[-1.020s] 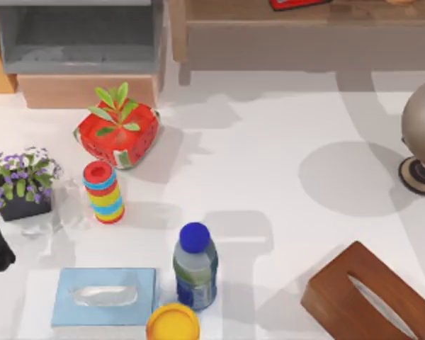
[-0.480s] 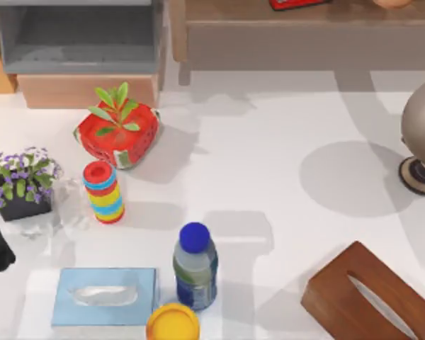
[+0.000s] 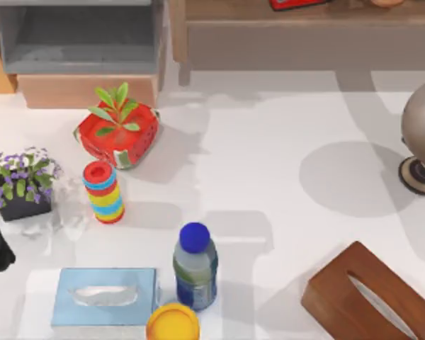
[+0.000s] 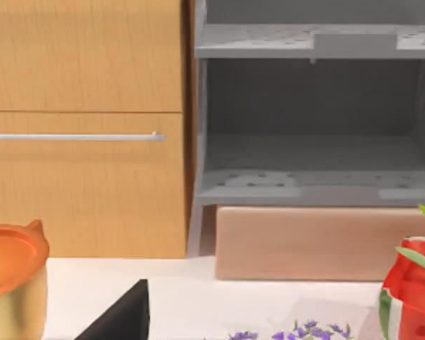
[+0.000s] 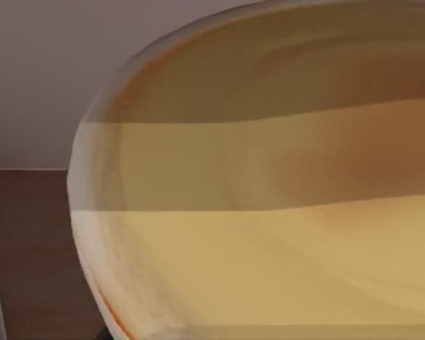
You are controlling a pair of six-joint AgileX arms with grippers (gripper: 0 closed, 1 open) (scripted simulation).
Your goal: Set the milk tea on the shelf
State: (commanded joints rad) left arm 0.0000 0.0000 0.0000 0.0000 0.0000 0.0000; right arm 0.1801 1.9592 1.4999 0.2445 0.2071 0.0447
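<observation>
- Milk tea (image 5: 269,212): clear cup, banded tan-orange and creamy yellow, very close in the right wrist view.
- Shelf (image 3: 297,18): tan-brown wooden plank, top view's upper right.

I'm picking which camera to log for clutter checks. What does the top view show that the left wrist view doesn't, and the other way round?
Top view alone: the blue-capped bottle, striped ring stack, blue tissue box, wooden shelf at the back.
Left wrist view alone: an orange-lidded jar.
Both: the wood-grain cabinet, the grey open box, red strawberry-like planter, purple flowers.
</observation>
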